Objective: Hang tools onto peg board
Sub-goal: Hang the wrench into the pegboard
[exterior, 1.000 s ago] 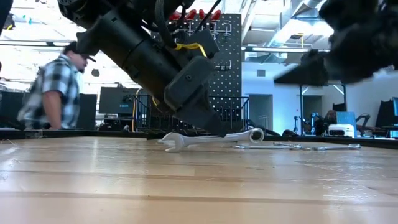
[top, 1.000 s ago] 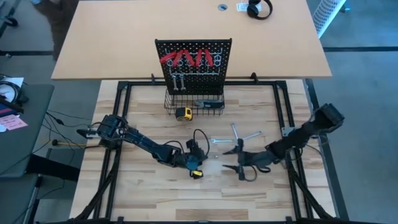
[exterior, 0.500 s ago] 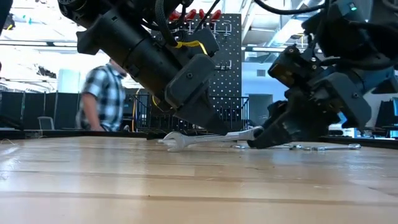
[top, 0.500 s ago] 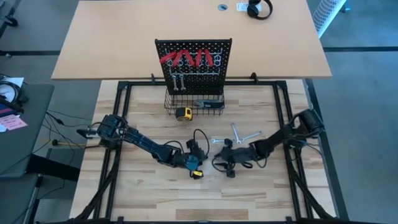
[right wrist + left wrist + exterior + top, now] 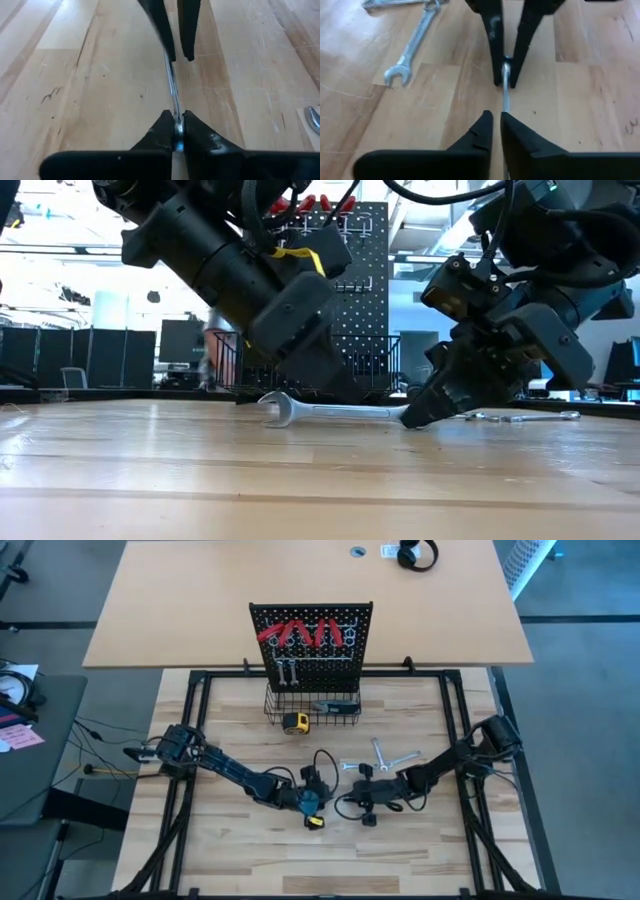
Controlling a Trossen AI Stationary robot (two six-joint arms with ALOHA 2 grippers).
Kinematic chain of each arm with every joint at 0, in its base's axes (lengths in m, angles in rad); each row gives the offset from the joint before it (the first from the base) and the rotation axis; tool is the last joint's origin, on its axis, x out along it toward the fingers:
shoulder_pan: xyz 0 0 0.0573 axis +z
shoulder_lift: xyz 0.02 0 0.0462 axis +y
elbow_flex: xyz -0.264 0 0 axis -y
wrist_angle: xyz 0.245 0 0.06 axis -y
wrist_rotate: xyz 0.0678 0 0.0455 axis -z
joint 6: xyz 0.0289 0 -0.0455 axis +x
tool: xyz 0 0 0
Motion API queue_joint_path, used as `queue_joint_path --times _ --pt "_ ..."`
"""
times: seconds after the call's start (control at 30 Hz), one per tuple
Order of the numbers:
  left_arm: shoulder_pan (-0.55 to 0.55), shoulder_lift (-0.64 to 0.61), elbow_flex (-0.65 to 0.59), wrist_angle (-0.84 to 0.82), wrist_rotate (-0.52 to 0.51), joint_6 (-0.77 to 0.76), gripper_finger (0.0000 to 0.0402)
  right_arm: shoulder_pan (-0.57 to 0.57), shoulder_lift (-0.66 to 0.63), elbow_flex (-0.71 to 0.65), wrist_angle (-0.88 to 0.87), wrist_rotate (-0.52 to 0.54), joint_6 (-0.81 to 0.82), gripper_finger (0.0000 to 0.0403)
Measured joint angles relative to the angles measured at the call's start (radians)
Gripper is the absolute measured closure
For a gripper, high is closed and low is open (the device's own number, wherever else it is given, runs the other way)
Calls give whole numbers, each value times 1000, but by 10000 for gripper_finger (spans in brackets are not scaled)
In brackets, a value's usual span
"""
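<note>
Wrench (image 5: 335, 411): slim, silver, held on edge at the wooden table (image 5: 250, 860) top near its middle, between the two arms.

Right gripper (image 5: 175, 131): lowered to the table; fingers pressed together on one end of the wrench shaft.

Left gripper (image 5: 496, 125): lowered at the wrench's other end; fingers nearly together, a narrow gap seen between them astride the shaft; whether it is pinched cannot be told.

Peg board (image 5: 312, 648): upright at the table's far edge, hung with red-handled pliers (image 5: 298, 635) and wrenches.

Further wrenches (image 5: 393, 755): loose on the table, near the right arm.
</note>
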Motion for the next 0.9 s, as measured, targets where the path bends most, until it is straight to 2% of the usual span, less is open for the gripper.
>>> queue_joint_path --times 0.2,0.33,0.43,0.53,0.77,0.9 --pt "2 -6 5 -95 37 -33 292 0 0 0 -10 3 0 376" --pt "3 -7 5 -108 91 -40 270 1 0 1 -14 1 0 373" --pt "3 -8 5 -142 163 -38 272 2 0 0 -14 3 3 373" --pt "-2 -26 2 -177 193 -36 280 0 0 0 -15 5 1 374" --pt "-1 -41 0 -208 186 -46 301 1 -28 -2 -40 20 1 373" --pt "-2 -32 2 -213 161 -61 330 6 -41 -3 -43 20 -1 371"
